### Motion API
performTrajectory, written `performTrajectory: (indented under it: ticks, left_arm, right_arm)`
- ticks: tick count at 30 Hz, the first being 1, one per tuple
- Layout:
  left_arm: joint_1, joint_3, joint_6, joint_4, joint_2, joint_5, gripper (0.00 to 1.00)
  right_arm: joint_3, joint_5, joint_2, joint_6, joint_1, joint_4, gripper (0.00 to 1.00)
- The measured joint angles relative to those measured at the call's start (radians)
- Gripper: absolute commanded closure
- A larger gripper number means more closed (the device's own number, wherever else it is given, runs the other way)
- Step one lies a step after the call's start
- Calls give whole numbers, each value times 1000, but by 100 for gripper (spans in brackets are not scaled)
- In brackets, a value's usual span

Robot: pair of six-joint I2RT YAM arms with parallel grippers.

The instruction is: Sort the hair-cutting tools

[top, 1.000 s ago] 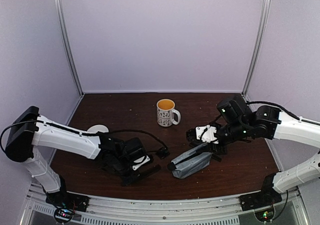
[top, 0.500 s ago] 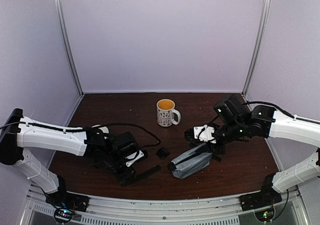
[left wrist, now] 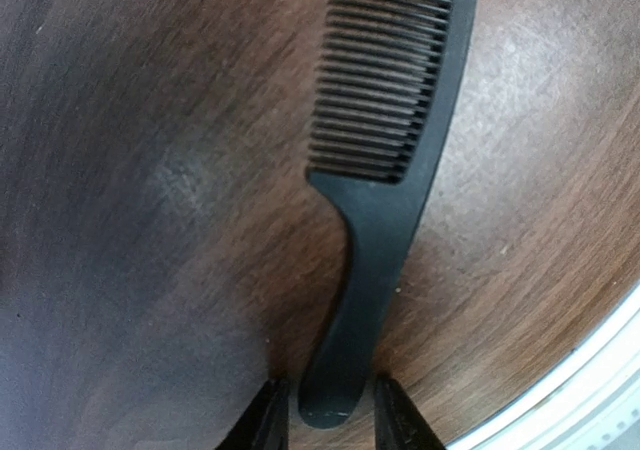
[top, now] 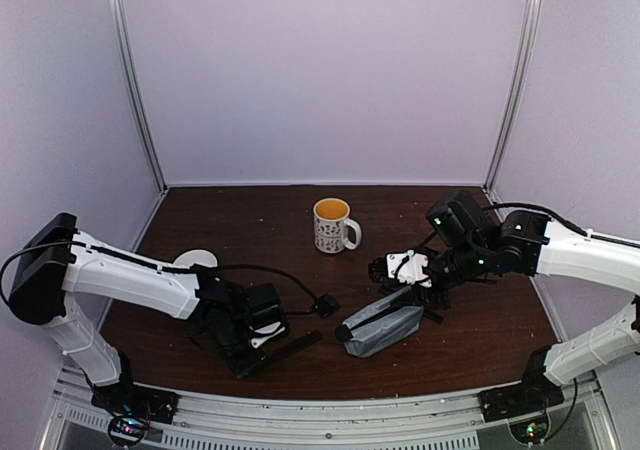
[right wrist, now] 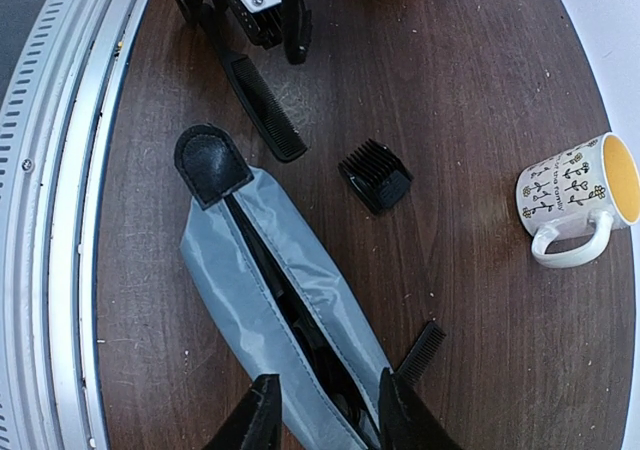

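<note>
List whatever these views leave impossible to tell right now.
Grey zip pouch contents: right wrist view, the slit shows only dark shapes; the bottom edge cuts its near end.
Short toothed black comb end: the pouch covers the rest.
Black plastic comb with a handle: left wrist view, the top edge cuts its teeth.

No readable text anywhere. Mug, up-left of the right claw in the top view, shows only tiny flower doodles. Grey pouch below its fingers: plain, no label.
</note>
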Motion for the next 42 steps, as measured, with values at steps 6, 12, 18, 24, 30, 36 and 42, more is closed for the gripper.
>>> performTrajectory:
  ticks: [6,12,18,24,30,36,42]
  left_arm:
    - [1,3,6,-6,8,-10,90]
    - [1,-5,7,0,-10,-10,96]
    - [0,-17,4,-18,-75,-11,97]
    - [0,-2,2,-46,-162,-24,98]
    - [1,79,8,-108,-183,-49,98]
    - [13,260,61,-141,-188,-17,98]
    - [77,402,139,-151,-151,126,98]
  right_arm:
    - [0,0,11,0,0,0,66]
    - [0,-1,18,0,0,0,66]
    - [0,-8,37,0,0,-1,66]
    - [4,-13,51,0,0,-2,66]
    - [4,-25,53,2,-23,-3,66]
    - [16,-46,36,-9,-93,-23,60]
    - [146,-27,36,-77,-44,-105,59]
